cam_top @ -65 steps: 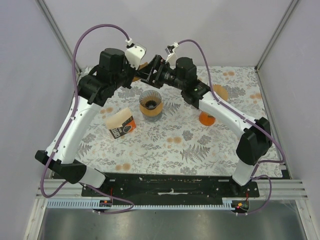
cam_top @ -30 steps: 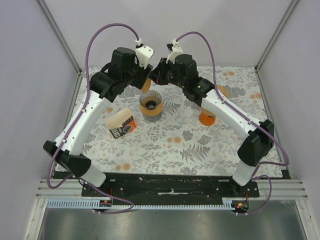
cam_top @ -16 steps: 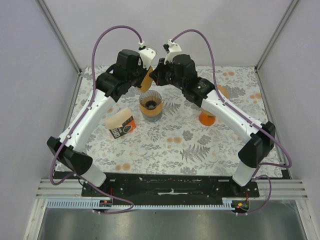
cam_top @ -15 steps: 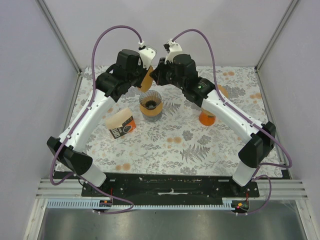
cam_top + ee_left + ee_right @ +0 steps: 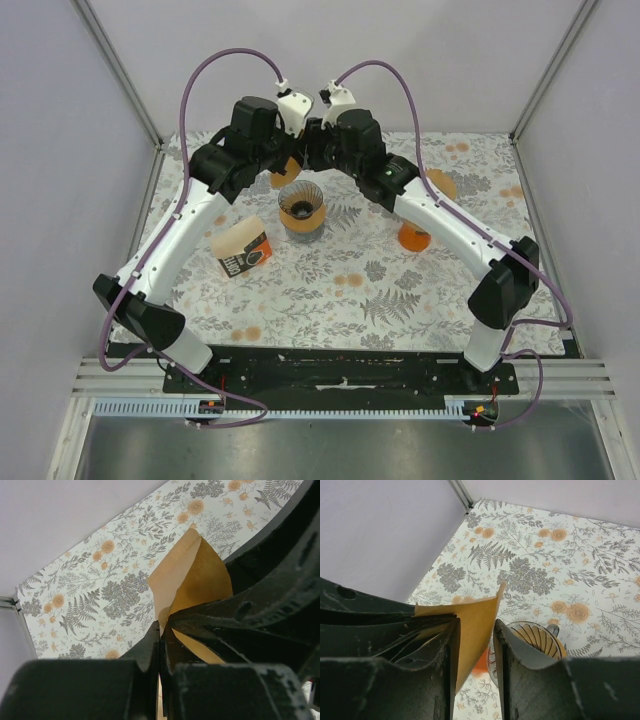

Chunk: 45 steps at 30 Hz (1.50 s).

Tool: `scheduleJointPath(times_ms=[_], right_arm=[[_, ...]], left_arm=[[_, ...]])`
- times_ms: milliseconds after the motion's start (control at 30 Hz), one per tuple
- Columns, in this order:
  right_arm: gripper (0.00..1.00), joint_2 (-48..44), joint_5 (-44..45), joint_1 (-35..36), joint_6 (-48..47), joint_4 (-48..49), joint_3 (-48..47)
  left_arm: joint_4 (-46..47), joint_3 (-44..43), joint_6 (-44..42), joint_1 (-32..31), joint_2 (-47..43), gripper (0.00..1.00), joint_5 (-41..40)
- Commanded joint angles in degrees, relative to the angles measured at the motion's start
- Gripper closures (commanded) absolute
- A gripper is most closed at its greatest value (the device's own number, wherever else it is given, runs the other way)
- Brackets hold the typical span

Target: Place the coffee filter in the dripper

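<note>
Though the overhead view hides the grip, left hand (image 5: 160,632) pinching coffee filter (image 5: 192,575), right hand (image 5: 475,630) spread around it.

- Two white-and-black robot arms: the left arm (image 5: 175,235) and the right arm (image 5: 450,225).
- Two black two-finger grippers, one per arm: the left gripper (image 5: 159,632) and the right gripper (image 5: 476,627).
- Two looping purple cables: the left cable (image 5: 200,70) and the right cable (image 5: 395,75).
- One brown paper coffee filter (image 5: 192,575).
- One clear ribbed glass dripper (image 5: 301,208).
- One tan paper packet with a dark label (image 5: 243,248).
- One orange cone-shaped piece (image 5: 413,237) (what it is cannot be told from above).
- One floral-print tablecloth (image 5: 330,290).
</note>
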State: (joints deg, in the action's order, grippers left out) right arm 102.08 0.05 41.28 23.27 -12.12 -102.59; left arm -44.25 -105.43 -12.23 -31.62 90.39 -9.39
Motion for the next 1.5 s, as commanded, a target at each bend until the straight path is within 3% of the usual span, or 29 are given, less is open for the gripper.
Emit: scheduleJointPath(times_ms=[0, 133, 167, 300, 467, 633, 900, 1200, 1300, 1400, 1467], right_arm=[[0.66, 0.9, 1.8, 0.0, 0.6, 2.2, -1.9], [0.98, 0.4, 2.8, -1.5, 0.7, 1.4, 0.3], [1.00, -0.1, 2.9, -2.1, 0.7, 1.3, 0.8], [1.00, -0.8, 1.5, -2.9, -1.7, -2.5, -0.7], [1.00, 1.3, -4.4, -3.4, -6.1, -16.9, -6.7], [1.00, 4.8, -10.4, -4.1, -7.5, -26.5, -9.9], [1.00, 12.7, -13.1, -5.9, -7.4, -29.0, -16.0], [0.99, 13.9, -11.7, -6.8, -8.5, -29.2, -14.5], [0.89, 14.4, -13.2, -7.2, -8.5, -29.2, -14.2], [0.72, 14.3, -14.2, -7.3, -8.6, -29.1, -14.9], [0.67, 14.0, -14.1, -7.3, -8.7, -29.1, -15.5]], left_arm=[[1.6, -2.6, 2.5, -0.2, -1.2, 0.98, -0.8], [2.8, -2.3, -0.2, -0.1, -1.5, 0.98, -5.7], [3.5, -1.6, -0.9, -0.1, -1.5, 0.98, -7.3], [4.7, 1.4, -1.9, 0.1, -1.4, 0.98, -8.4], [4.0, 4.8, -1.5, 0.2, -1.4, 0.98, -6.1], [3.6, 8.7, 0.1, 4.0, -0.6, 0.98, 0.8], [4.3, 10.8, 2.1, 7.2, 3.2, 0.98, 9.1], [5.7, 12.4, 2.4, 8.3, 8.6, 0.98, 13.3], [5.1, 12.8, 2.1, 8.2, 9.5, 0.98, 14.1], [4.4, 12.9, 2.1, 8.3, 9.9, 0.98, 15.9], [4.4, 13.1, 2.0, 8.2, 10.3, 0.98, 16.1]])
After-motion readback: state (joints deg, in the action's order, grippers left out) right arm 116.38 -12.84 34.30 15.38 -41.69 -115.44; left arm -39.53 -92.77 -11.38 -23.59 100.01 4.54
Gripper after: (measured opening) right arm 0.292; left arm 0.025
